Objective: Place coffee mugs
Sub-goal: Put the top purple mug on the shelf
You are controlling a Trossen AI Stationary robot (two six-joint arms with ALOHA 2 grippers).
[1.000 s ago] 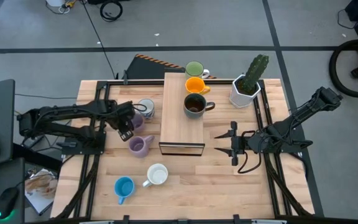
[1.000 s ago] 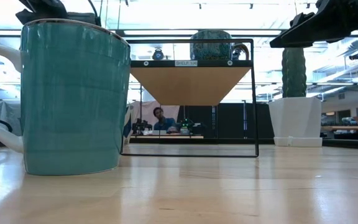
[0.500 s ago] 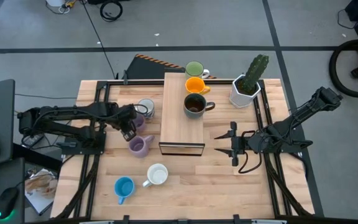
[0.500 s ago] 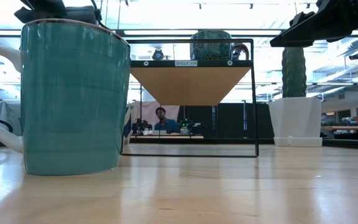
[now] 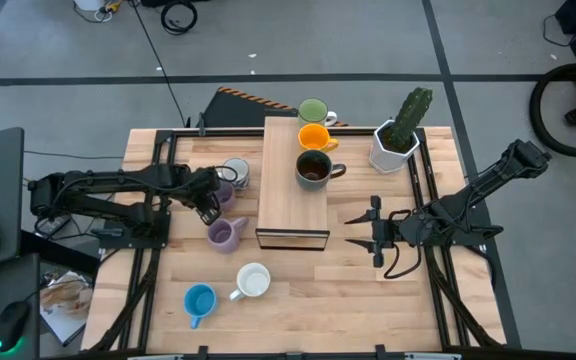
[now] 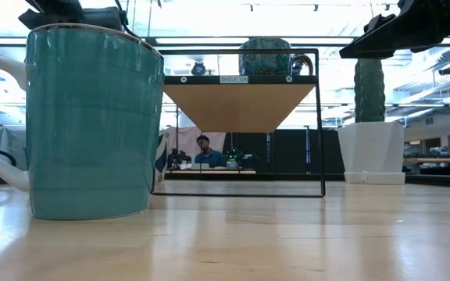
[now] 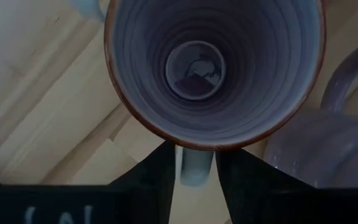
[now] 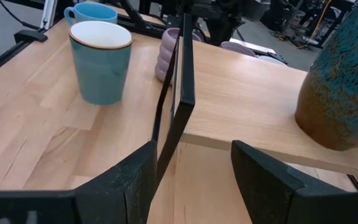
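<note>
In the high view my left gripper [image 5: 206, 204] is left of the wooden shelf [image 5: 290, 205], closing on a lilac mug [image 5: 219, 191]. The left wrist view looks down into that mug [image 7: 213, 65]. A second lilac mug [image 5: 225, 234] and a white-grey patterned mug [image 5: 235, 172] stand close by on the table. Green [image 5: 313, 111], orange [image 5: 313, 137] and dark brown [image 5: 313, 168] mugs stand on the shelf top. A white-lined teal mug [image 5: 253, 281] and a blue mug [image 5: 199, 300] stand near the table's near edge. My right gripper [image 5: 373, 232] waits open, right of the shelf. My left gripper is closing on the lilac mug's handle [image 7: 194, 163] with its two fingers [image 7: 159, 177], coming from the table's left side. The mug sits upright, its mouth facing up. Whether its base is clear of the table I cannot tell.
A white faceted pot with a cactus [image 5: 396, 142] stands right of the shelf's far end. The low view is filled on its left by the teal mug [image 6: 92, 125], with the shelf frame [image 6: 241, 125] behind. Bare table lies between the shelf and my right gripper.
My left gripper has shifted a little toward the shelf, while the lilac mug has stayed where it stood.
</note>
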